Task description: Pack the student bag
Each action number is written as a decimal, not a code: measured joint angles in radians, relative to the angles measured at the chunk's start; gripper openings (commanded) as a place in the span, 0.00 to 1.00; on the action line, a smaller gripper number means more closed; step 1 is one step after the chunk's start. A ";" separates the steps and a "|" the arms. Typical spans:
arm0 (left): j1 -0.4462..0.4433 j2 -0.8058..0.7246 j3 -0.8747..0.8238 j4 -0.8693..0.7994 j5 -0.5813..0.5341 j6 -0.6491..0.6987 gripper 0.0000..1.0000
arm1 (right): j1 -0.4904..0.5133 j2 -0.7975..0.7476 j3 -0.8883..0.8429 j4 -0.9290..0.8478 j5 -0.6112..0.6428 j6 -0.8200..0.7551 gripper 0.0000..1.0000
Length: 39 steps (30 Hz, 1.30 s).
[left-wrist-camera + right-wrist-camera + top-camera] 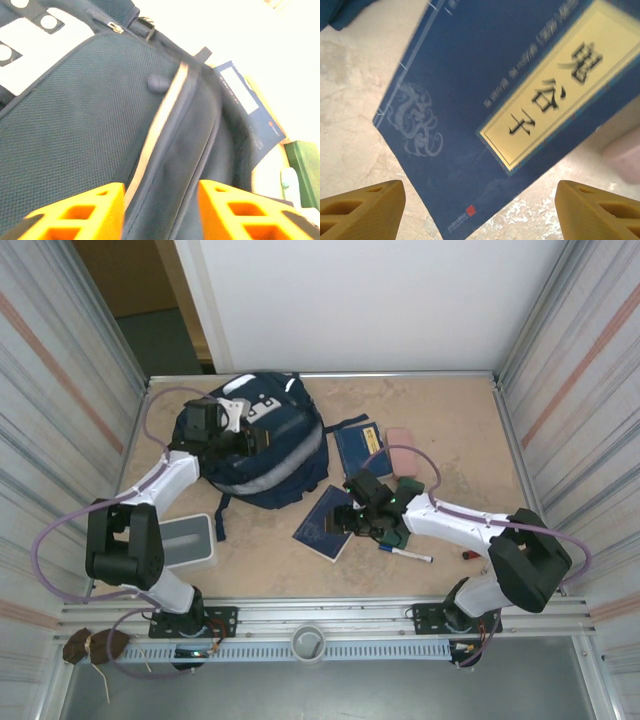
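A thin navy blue softcover book [318, 528] lies flat and askew on the beige speckled counter [460, 410]. Its cover carries a long yellow label with black Chinese characters, a pale line drawing of a dragon and a small red seal near one corner. Behind this book and slightly to the right lies a second navy blue book with a pale label [358, 445]. A flat pink rectangular block [401, 440] sits just beside that one's right edge. To the first book's right are a dark green flat object [408, 487] and, nearer the front, a white marker pen with a blue cap [405, 555]. A small red object [468, 556] lies further right. Well to the first book's left stands a white open-topped box with a grey inside [190, 540].
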 measured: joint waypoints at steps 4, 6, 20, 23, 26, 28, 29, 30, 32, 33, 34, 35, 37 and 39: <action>-0.042 -0.123 -0.169 0.024 -0.080 -0.087 0.63 | 0.025 0.012 -0.055 0.055 0.009 0.119 0.79; -0.100 -0.220 -0.253 0.023 -0.108 -0.120 0.65 | 0.028 0.015 -0.078 0.087 0.021 0.160 0.79; -0.473 -0.174 -0.393 0.032 -0.150 -0.250 0.62 | 0.028 0.067 -0.104 0.240 0.118 0.315 0.76; -0.491 -0.092 -0.381 0.033 -0.180 -0.250 0.60 | 0.028 0.069 -0.106 0.247 0.127 0.340 0.75; -0.516 -0.028 -0.375 0.045 -0.195 -0.250 0.55 | 0.029 0.074 -0.112 0.259 0.131 0.358 0.69; -0.521 -0.024 -0.371 0.059 -0.193 -0.257 0.49 | 0.030 0.071 -0.123 0.273 0.135 0.364 0.62; -0.531 -0.016 -0.372 0.076 -0.185 -0.267 0.46 | 0.030 0.068 -0.130 0.282 0.139 0.365 0.57; -0.538 -0.011 -0.376 0.089 -0.183 -0.273 0.43 | 0.030 0.063 -0.142 0.291 0.145 0.363 0.51; -0.540 -0.010 -0.390 0.110 -0.185 -0.283 0.38 | 0.030 0.054 -0.160 0.304 0.157 0.367 0.43; -0.539 -0.011 -0.398 0.123 -0.187 -0.290 0.37 | 0.031 0.050 -0.168 0.312 0.164 0.364 0.38; -0.536 -0.014 -0.404 0.132 -0.186 -0.293 0.37 | 0.032 0.049 -0.174 0.319 0.172 0.363 0.34; -0.534 -0.018 -0.414 0.145 -0.186 -0.298 0.37 | 0.032 0.047 -0.179 0.323 0.180 0.359 0.29; -0.534 -0.026 -0.423 0.152 -0.182 -0.302 0.37 | 0.034 0.047 -0.185 0.349 0.204 0.357 0.19; -0.537 -0.034 -0.426 0.146 -0.175 -0.303 0.40 | 0.034 0.037 -0.186 0.367 0.227 0.340 0.09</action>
